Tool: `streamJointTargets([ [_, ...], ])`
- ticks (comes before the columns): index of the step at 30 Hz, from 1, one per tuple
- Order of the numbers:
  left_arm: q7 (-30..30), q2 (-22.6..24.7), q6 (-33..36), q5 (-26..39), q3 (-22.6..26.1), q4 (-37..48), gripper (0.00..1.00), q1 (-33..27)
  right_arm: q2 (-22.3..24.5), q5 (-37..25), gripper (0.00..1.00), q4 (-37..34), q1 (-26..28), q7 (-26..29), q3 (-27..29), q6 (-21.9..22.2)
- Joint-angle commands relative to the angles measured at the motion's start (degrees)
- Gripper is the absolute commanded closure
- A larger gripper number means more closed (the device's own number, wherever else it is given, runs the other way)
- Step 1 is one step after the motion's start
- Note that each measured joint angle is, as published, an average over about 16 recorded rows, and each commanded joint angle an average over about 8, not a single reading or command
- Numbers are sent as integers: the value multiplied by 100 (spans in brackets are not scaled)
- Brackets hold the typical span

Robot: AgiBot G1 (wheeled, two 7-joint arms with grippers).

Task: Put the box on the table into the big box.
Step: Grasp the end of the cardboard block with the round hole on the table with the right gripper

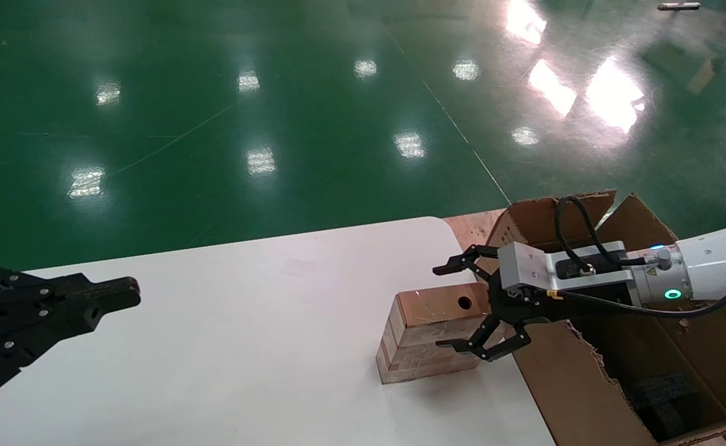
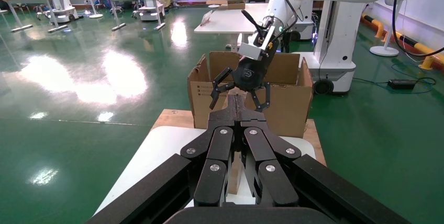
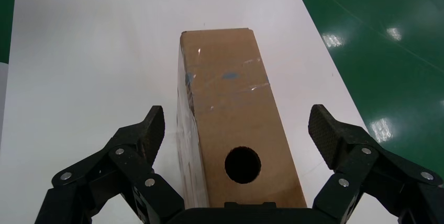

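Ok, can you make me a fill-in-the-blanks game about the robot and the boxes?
1. The box sits on the white ____.
2. The right gripper has its fingers ____ on either side of the box.
3. The round hole is in the box's ____ face.
4. The big box holds black ____.

Missing words: table; open; top; foam

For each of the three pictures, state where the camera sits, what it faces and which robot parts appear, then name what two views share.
Head view: from the head, down at the table; left gripper and right gripper show.
Left wrist view: across the table toward the big box, over its shut fingers.
Right wrist view: down onto the box between open fingers.
Shared: head and right wrist views show the box with the right gripper open around it.
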Motion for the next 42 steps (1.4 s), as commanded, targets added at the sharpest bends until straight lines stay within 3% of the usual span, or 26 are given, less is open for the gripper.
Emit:
streamJointTargets([
  [1, 0, 0, 0, 0, 0, 0, 100, 0, 1, 31, 0, -46, 38, -34, -80, 5],
  [5, 0, 0, 0, -1, 0, 0, 100, 0, 0, 34, 0, -120, 101, -89, -187, 10],
  [6, 0, 0, -1, -1, 0, 1, 94, 1, -1, 33, 0, -134, 112, -98, -206, 10],
  [13, 0, -1, -1, -2, 0, 1, 9, 2, -6, 35, 0, -165, 140, -109, -243, 11],
  [14, 0, -1, -1, -2, 0, 1, 2, 2, -6, 34, 0, -162, 139, -108, -240, 11],
  [25, 0, -1, -1, -2, -1, 1, 0, 1, -4, 33, 0, -134, 113, -97, -207, 15],
  [26, 0, -1, -1, -2, -1, 1, 0, 1, -4, 32, 7, -133, 112, -97, -205, 15],
  [33, 0, -1, -1, -2, 0, 1, 0, 1, -2, 31, 95, -124, 104, -95, -194, 15],
  [34, 0, -1, -1, -2, 0, 1, 0, 1, -1, 31, 100, -123, 103, -95, -193, 16],
  [42, 0, -1, -1, -1, 0, 1, 0, 1, 1, 31, 100, -119, 100, -92, -189, 15],
])
